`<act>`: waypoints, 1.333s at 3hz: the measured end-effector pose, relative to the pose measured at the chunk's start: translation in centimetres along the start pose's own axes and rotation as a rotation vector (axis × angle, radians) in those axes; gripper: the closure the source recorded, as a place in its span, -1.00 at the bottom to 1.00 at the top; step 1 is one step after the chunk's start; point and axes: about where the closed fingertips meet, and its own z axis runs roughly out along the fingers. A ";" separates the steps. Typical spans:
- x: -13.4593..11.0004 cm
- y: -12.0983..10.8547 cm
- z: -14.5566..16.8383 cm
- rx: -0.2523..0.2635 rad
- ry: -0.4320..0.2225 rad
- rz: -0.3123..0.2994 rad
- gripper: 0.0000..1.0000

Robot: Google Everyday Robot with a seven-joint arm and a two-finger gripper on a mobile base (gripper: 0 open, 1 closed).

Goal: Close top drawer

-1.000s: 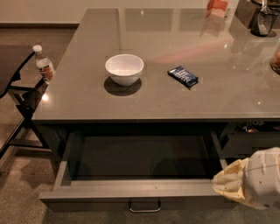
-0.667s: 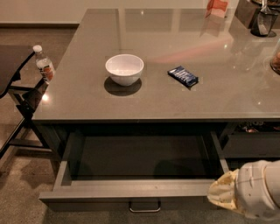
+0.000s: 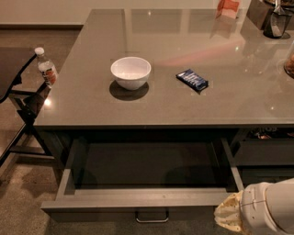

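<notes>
One top drawer (image 3: 138,199) opens toward camera, long axis sideways; gripper (image 3: 228,215) (state unclear) near corner.

We see the wide, shallow grey drawer (image 3: 138,198) pulled far out under the worktop (image 3: 183,105); the claw (image 3: 228,215) sits by its front-right corner.

One camera here, and it sits high in front of the counter (image 3: 183,50), tilted down and facing across the top toward the far wall (image 3: 41,11). It's close: the open drawer (image 3: 133,201) fills the lower frame, its pull (image 3: 152,215) almost at the bottom edge. The counter's left edge shows, with a bottle (image 3: 47,69) beside it; the right side runs out of frame. The gripper (image 3: 228,215) pokes in at the bottom right corner, nearest the lens, just by the drawer front's right end, its arm (image 3: 271,209) cut off by the frame.
</notes>
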 end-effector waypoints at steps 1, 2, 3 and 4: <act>0.2 0.6 2.7 -0.026 0.011 0.013 1.00; 0.6 0.6 5.6 -0.037 0.006 0.033 1.00; 1.4 -0.4 7.3 -0.008 -0.011 0.059 1.00; 1.5 -0.7 7.4 0.000 -0.012 0.060 0.64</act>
